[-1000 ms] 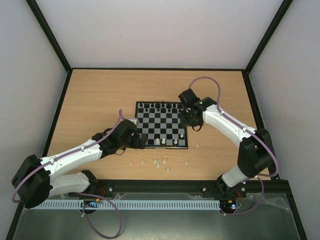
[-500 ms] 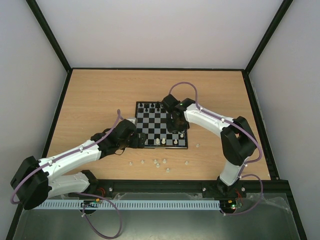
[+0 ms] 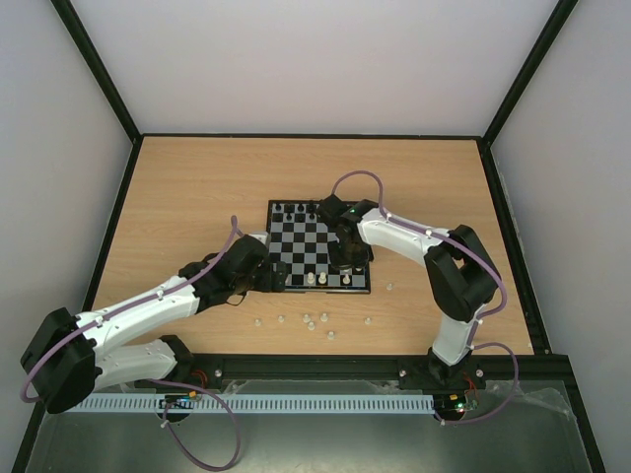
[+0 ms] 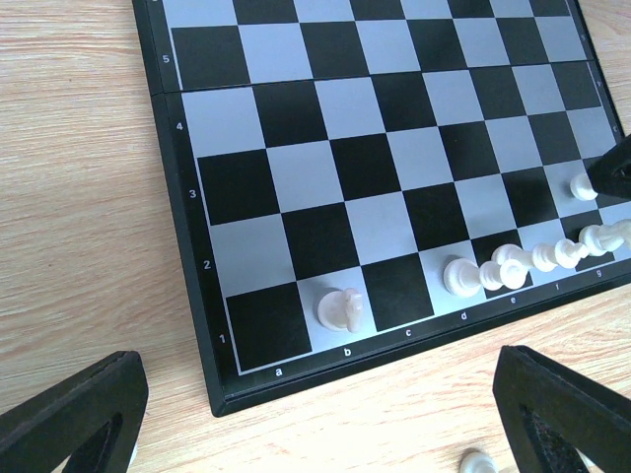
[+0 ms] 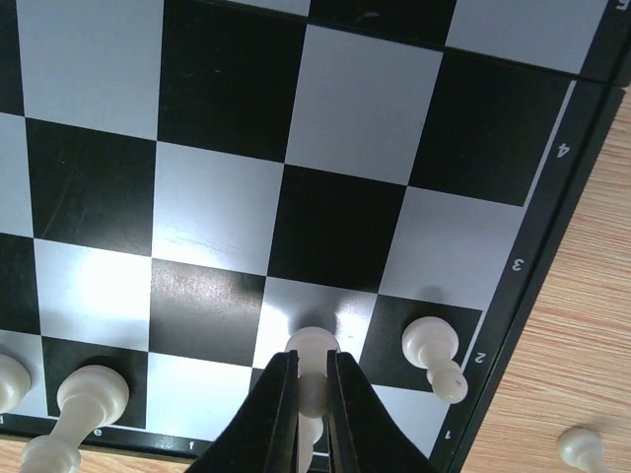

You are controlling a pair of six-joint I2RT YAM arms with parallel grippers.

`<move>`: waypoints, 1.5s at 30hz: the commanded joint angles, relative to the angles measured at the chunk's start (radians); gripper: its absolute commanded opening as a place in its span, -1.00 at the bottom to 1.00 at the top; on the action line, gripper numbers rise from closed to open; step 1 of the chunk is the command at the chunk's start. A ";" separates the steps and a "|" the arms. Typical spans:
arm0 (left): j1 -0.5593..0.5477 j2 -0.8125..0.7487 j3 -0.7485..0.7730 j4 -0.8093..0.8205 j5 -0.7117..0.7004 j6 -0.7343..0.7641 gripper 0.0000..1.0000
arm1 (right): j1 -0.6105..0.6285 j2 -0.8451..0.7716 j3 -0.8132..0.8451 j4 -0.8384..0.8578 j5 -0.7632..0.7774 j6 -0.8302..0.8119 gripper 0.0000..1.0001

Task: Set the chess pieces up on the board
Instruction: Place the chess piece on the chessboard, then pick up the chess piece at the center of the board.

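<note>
**Setup partly done.** We see black chess pieces (image 3: 296,209) lined along the far edge of the board (image 4: 325,108) and several white chess pieces (image 4: 513,266) in its near row. Loose white pieces (image 3: 308,320) lie on the table (image 3: 187,197) near the arms, so we judge that much remains. The right gripper (image 5: 308,394) pinches 1 white piece (image 5: 314,345) over the near-right squares, with a neighbouring piece (image 5: 431,345) just beside it. The left gripper (image 4: 317,409) hovers at the near-left corner, its fingers spread wide and holding nothing.

The wooden table (image 3: 197,197) carries the board (image 3: 301,246) near its centre; loose pale chess pieces (image 3: 307,318) (a scattered handful) lie at the board's six o'clock
</note>
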 commanded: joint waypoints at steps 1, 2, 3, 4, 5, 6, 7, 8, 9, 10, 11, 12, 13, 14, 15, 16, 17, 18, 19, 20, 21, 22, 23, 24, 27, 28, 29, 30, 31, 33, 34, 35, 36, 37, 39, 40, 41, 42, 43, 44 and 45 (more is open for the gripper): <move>0.007 -0.013 0.002 -0.015 -0.014 -0.005 0.98 | 0.009 0.013 -0.012 -0.026 -0.010 -0.011 -0.87; 0.007 -0.014 0.001 -0.014 -0.014 -0.005 0.98 | 0.009 0.014 -0.013 -0.024 -0.009 -0.011 -0.87; 0.007 -0.015 0.003 -0.015 -0.014 -0.006 0.98 | 0.009 0.014 -0.012 -0.022 -0.009 -0.011 -0.87; 0.007 -0.015 0.001 -0.015 -0.015 -0.006 0.98 | 0.008 0.014 -0.012 -0.019 -0.009 -0.011 -0.87; 0.007 -0.016 0.001 -0.016 -0.014 -0.005 0.98 | 0.009 0.013 -0.012 -0.018 -0.008 -0.011 -0.87; 0.007 -0.016 0.000 -0.016 -0.014 -0.005 0.98 | 0.008 0.015 -0.011 -0.016 -0.009 -0.011 -0.86; 0.007 -0.016 0.000 -0.016 -0.014 -0.006 0.98 | 0.009 0.017 -0.009 -0.017 -0.009 -0.011 -0.86; 0.008 -0.016 0.001 -0.017 -0.014 -0.006 0.98 | 0.009 0.019 -0.007 -0.017 -0.008 -0.011 -0.86; 0.007 -0.017 0.000 -0.016 -0.014 -0.006 0.98 | 0.009 0.020 -0.007 -0.018 -0.006 -0.010 -0.86; 0.007 -0.017 0.001 -0.017 -0.014 -0.006 0.98 | 0.009 0.020 -0.008 -0.016 -0.006 -0.009 -0.86; 0.008 -0.018 0.000 -0.017 -0.014 -0.006 0.98 | 0.009 0.020 -0.008 -0.015 -0.006 -0.009 -0.85; 0.007 -0.019 -0.001 -0.017 -0.016 -0.006 0.98 | 0.009 0.021 -0.008 -0.014 -0.006 -0.009 -0.83; 0.007 -0.019 -0.002 -0.015 -0.016 -0.005 0.98 | 0.009 0.022 -0.008 -0.016 -0.006 -0.009 -0.81; 0.007 -0.018 -0.002 -0.015 -0.015 -0.005 0.98 | 0.009 0.025 -0.007 -0.013 -0.005 -0.009 -0.79; 0.007 -0.017 -0.003 -0.015 -0.014 -0.005 0.98 | 0.009 0.025 -0.007 -0.011 -0.006 -0.009 -0.78; 0.007 -0.018 -0.003 -0.014 -0.014 -0.005 0.98 | 0.009 0.027 -0.007 -0.011 -0.008 -0.010 -0.78; 0.007 -0.019 -0.003 -0.015 -0.014 -0.006 0.98 | 0.009 0.027 -0.007 -0.009 -0.009 -0.010 -0.77; 0.007 -0.021 -0.004 -0.015 -0.016 -0.006 0.98 | 0.009 0.026 -0.007 -0.007 -0.009 -0.010 -0.76; 0.007 -0.021 -0.005 -0.015 -0.016 -0.006 0.98 | 0.008 0.027 -0.006 -0.007 -0.008 -0.009 -0.71; 0.007 -0.022 -0.004 -0.014 -0.016 -0.004 0.98 | 0.009 0.028 -0.005 -0.008 -0.008 -0.010 -0.70; 0.007 -0.022 -0.005 -0.015 -0.016 -0.004 0.98 | 0.009 0.027 -0.006 -0.008 -0.007 -0.010 -0.67; 0.007 -0.022 -0.005 -0.015 -0.016 -0.005 0.98 | 0.008 0.026 -0.006 -0.010 -0.005 -0.009 -0.65; 0.007 -0.023 -0.006 -0.015 -0.016 -0.006 0.98 | 0.009 0.025 -0.006 -0.010 -0.005 -0.009 -0.61; 0.007 -0.024 -0.005 -0.015 -0.016 -0.006 0.98 | 0.009 0.022 -0.007 -0.010 -0.005 -0.008 -0.59; 0.007 -0.025 -0.006 -0.014 -0.016 -0.004 0.98 | 0.009 -0.001 -0.005 -0.005 0.006 0.000 -0.53; 0.007 -0.025 -0.006 -0.014 -0.017 -0.004 0.98 | 0.009 -0.018 -0.004 -0.002 0.009 0.001 -0.47; 0.007 -0.025 -0.006 -0.014 -0.018 -0.004 0.98 | 0.009 -0.041 -0.003 0.004 0.018 0.006 -0.37; 0.007 -0.025 -0.004 -0.014 -0.019 -0.004 0.98 | 0.009 -0.082 -0.005 0.012 0.032 0.012 -0.25; 0.007 -0.024 -0.003 -0.013 -0.019 -0.003 0.98 | 0.009 -0.114 -0.009 0.018 0.052 0.019 -0.08; 0.008 -0.024 0.000 -0.010 -0.017 -0.002 0.98 | 0.007 -0.183 -0.024 0.018 0.106 0.044 0.10; 0.007 -0.025 0.003 -0.011 -0.013 -0.001 0.98 | 0.002 -0.222 -0.039 0.015 0.137 0.058 0.17; 0.008 -0.026 0.006 -0.008 -0.010 0.000 0.98 | -0.007 -0.267 -0.061 0.015 0.147 0.075 0.24; 0.009 -0.032 0.008 -0.003 -0.002 0.000 0.98 | -0.020 -0.313 -0.096 0.018 0.154 0.095 0.32; 0.009 -0.034 0.007 0.005 0.005 0.001 0.98 | -0.038 -0.356 -0.129 0.018 0.148 0.107 0.33; 0.009 -0.034 0.007 0.021 0.023 0.005 0.98 | -0.090 -0.426 -0.196 0.008 0.127 0.128 0.33; 0.009 -0.032 0.007 0.030 0.035 0.007 0.98 | -0.107 -0.450 -0.228 0.001 0.118 0.132 0.31; 0.009 -0.030 0.006 0.041 0.049 0.009 0.98 | -0.119 -0.468 -0.257 -0.009 0.107 0.145 0.29; 0.009 -0.029 0.002 0.049 0.064 0.012 0.98 | -0.126 -0.472 -0.286 -0.018 0.095 0.161 0.28; 0.009 -0.030 -0.002 0.056 0.076 0.015 0.98 | -0.127 -0.470 -0.309 -0.025 0.079 0.169 0.26; 0.009 -0.030 -0.005 0.061 0.085 0.018 0.98 | -0.127 -0.466 -0.332 -0.029 0.064 0.178 0.25; 0.009 -0.031 -0.008 0.065 0.094 0.021 0.98 | -0.127 -0.465 -0.357 -0.024 0.045 0.186 0.23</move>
